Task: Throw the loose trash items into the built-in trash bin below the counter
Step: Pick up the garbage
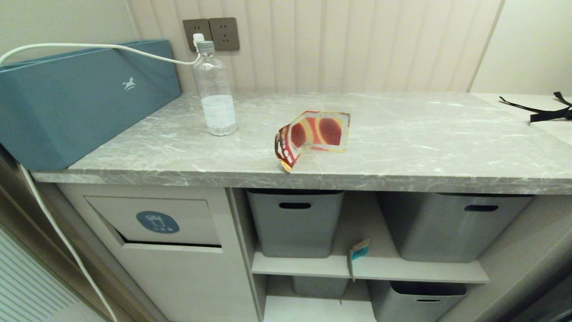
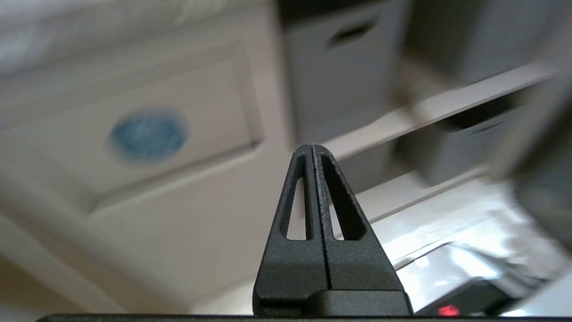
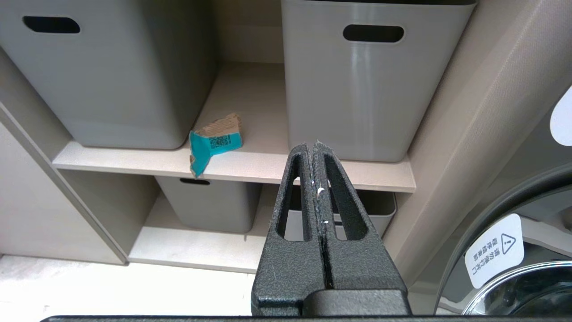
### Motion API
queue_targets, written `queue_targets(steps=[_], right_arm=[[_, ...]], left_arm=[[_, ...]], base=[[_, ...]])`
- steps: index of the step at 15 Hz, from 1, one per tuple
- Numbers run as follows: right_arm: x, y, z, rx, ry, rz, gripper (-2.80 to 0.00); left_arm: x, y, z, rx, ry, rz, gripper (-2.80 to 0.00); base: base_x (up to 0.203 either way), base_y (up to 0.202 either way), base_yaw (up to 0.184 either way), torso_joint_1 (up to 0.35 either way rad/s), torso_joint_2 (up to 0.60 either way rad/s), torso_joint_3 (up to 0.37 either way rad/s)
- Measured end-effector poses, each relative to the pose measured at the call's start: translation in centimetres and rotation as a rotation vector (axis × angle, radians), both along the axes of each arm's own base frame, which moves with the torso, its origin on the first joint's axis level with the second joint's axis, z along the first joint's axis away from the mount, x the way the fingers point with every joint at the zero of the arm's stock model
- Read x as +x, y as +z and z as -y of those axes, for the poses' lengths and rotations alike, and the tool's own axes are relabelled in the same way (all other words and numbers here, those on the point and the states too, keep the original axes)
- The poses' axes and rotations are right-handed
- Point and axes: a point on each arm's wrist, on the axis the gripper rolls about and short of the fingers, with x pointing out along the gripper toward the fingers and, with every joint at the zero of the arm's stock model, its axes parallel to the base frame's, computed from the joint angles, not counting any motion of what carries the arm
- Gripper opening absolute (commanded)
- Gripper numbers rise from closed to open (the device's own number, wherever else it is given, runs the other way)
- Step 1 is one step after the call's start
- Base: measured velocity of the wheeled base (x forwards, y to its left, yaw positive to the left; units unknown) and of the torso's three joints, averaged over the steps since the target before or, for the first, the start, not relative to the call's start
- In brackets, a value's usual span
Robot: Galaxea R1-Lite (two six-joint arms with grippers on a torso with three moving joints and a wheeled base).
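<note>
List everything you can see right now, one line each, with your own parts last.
water bottle: 1, clear, upright on counter, left
snack wrapper: 1, red-yellow, counter front middle
paper scrap: 1, teal, shelf edge between upper tubs
trash bin flap: 1, beige with blue sticker, below counter, left
tubs: 4, grey, shelves
box: 1, teal, counter far left
cable: 1, white, plugged into wall socket
straps: black, far right
left claw: shut, empty, facing cabinet
right claw: shut, on something thin, facing shelves
</note>
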Motion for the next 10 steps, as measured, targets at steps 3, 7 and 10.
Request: queue_targets(steps=[3, 7, 10], right_arm=[[0.0, 0.0, 0.0, 0.0, 0.0, 0.0, -2.8], [0.0, 0.0, 0.0, 0.0, 0.0, 0.0, -2.8], [0.0, 0.0, 0.0, 0.0, 0.0, 0.0, -2.8]], left_arm=[[1.9, 2.7, 0.6, -0.019, -0.208, 0.007, -2.8], [4.6, 4.6, 1.2, -0.021, -0.314, 0.073, -2.8], [7.5, 6.3, 2.1, -0.009, -0.371, 0.157, -2.8]], base=[[0.0, 0.0, 0.0, 0.0, 0.0, 0.0], [0.0, 0.0, 0.0, 0.0, 0.0, 0.0], [0.0, 0.0, 0.0, 0.0, 0.0, 0.0]])
